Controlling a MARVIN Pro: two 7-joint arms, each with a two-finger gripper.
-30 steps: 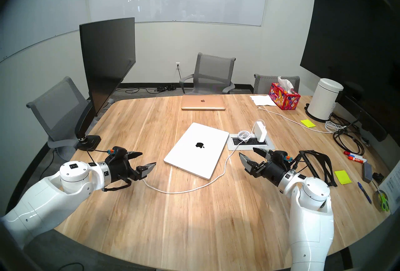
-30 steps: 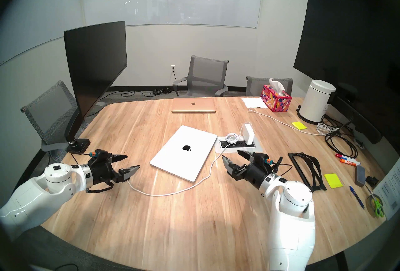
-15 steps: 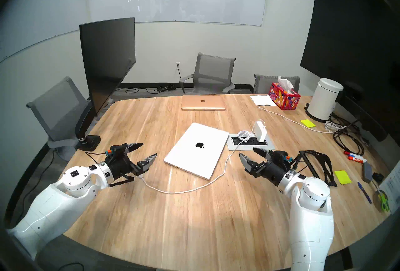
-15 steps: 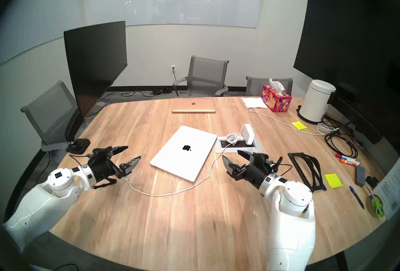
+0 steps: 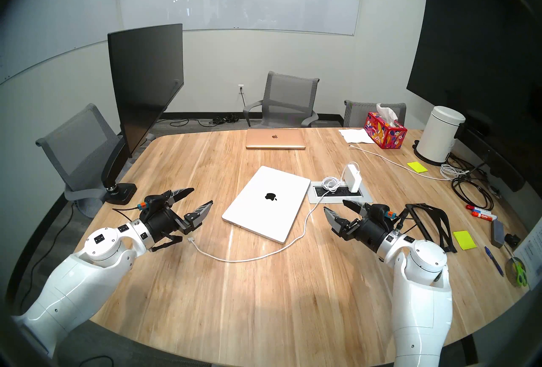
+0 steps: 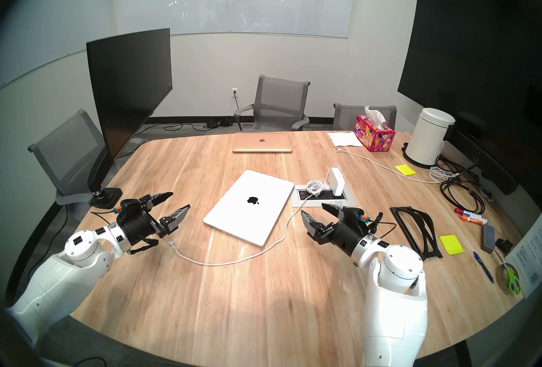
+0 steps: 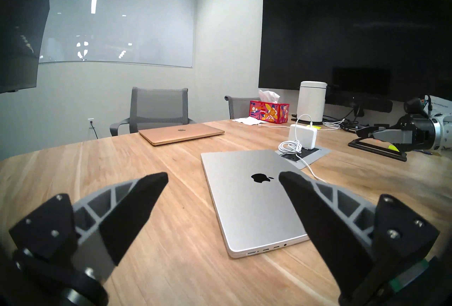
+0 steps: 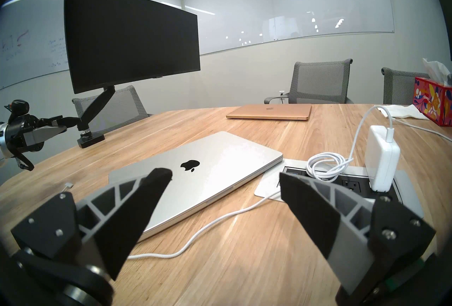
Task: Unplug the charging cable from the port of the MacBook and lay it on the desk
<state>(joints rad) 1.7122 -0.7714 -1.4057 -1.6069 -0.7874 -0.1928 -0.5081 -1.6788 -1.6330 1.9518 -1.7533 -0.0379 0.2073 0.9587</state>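
The silver MacBook (image 5: 267, 203) lies closed on the wood desk (image 5: 264, 313). The white charging cable (image 5: 249, 258) lies loose on the desk. Its plug (image 5: 191, 239) rests to the laptop's left, apart from it. The cord curves past the laptop's front corner to the white power brick (image 5: 352, 178) in the outlet box (image 5: 340, 193). My left gripper (image 5: 201, 196) is open and empty, above and just beyond the plug. My right gripper (image 5: 334, 205) is open and empty, right of the laptop. In the left wrist view the laptop's ports (image 7: 269, 249) are empty.
A gold laptop (image 5: 275, 139) lies at the far edge. A monitor on an arm (image 5: 143, 85) stands at the left. At the right are a tissue box (image 5: 384, 130), a white canister (image 5: 438, 134), another white cord (image 5: 393, 161), black cable coils (image 5: 469, 190) and a black stand (image 5: 431, 222).
My left gripper, open throughout, has lifted and drawn away from the cable's end, so the plug now shows bare on the desk. The right arm has not moved.
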